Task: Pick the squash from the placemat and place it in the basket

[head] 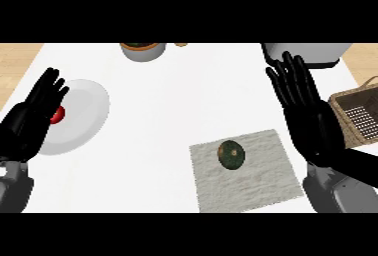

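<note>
My two hands, left and right, are black, on grey forearms. The desk is white. A dark green squash, mottled brown, lies on a speckled pale grey placemat. The basket is woven brown. The plate is white, with something red on it.

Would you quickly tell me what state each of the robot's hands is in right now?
Left hand: open, fingers straight, holding nothing.
Right hand: open, fingers straight, holding nothing; the squash lies on the placemat.
</note>
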{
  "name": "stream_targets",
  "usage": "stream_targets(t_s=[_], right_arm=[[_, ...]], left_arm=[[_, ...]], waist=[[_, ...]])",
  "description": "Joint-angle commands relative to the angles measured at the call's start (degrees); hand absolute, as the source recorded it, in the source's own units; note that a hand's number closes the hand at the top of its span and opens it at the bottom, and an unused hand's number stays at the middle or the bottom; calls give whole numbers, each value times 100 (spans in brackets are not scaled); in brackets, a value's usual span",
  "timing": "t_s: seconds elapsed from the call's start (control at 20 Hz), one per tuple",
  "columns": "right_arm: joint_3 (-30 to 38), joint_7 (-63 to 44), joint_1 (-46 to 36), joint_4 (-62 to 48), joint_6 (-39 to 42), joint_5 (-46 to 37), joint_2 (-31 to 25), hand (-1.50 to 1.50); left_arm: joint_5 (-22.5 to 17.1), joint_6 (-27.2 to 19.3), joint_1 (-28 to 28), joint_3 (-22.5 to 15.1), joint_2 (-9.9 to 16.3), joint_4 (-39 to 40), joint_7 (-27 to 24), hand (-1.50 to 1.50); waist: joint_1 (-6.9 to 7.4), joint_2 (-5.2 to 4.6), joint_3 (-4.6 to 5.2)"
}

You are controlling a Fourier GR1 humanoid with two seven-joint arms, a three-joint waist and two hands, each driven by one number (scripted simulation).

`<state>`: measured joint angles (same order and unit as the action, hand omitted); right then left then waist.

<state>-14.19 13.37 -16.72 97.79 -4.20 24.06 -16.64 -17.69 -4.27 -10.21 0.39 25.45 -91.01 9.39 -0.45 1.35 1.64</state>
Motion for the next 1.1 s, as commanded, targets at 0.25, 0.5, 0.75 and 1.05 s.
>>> stream_targets(t_s=[0.25, 0.5, 0.75, 1.05], right_arm=[[-116, 842, -48, -1798, 2861, 1298, -97, 150], [-653, 3644, 576, -1352, 3493, -344, 531, -150], [-161, 3402, 693, -1271, 2064, -1299, 60, -150], [536, 2541, 192, -1293, 1520, -2599, -1775, -150]], left_arm=[[857, -189, -25, -574, 61, 369, 217, 0], [1016, -335, 8, -754, -143, 699, 477, 0], [1283, -497, -17, -814, -346, 953, 330, 0], [1242, -459, -74, -789, -300, 956, 500, 0]], waist=[[399, -405, -237], [40, -174, -188], [-31, -132, -164], [-70, -110, -151]])
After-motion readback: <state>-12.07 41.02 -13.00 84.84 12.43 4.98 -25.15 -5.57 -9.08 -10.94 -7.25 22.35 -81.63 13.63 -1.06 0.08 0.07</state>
